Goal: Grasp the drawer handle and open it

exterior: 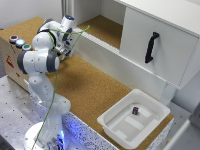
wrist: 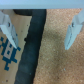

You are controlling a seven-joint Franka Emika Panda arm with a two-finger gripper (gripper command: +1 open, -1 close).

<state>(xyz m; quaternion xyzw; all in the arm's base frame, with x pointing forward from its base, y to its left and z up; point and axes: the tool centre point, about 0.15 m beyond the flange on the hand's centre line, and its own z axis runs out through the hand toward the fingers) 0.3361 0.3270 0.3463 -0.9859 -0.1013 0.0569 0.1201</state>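
Note:
The cabinet [exterior: 165, 30] is a large white flat-fronted box at the exterior view's upper right. Its slim black handle [exterior: 151, 47] stands roughly upright on the front panel. My gripper [exterior: 68, 50] is far from it, toward the exterior view's left, pointing down over the cork-covered surface [exterior: 95, 90]. In the wrist view the gripper [wrist: 41, 32] is open and empty, with both fingers [wrist: 74, 30] wide apart. The cabinet and its handle do not show in the wrist view.
A shallow white plastic tub [exterior: 114, 129] with a small dark object [exterior: 135, 110] stands at the front right. A cardboard box with coloured buttons [exterior: 19, 42] is at the left. A green cable [exterior: 55, 95] runs along the arm. A black strip [wrist: 30, 47] and a blue-white pattern [wrist: 7, 52] lie below the gripper.

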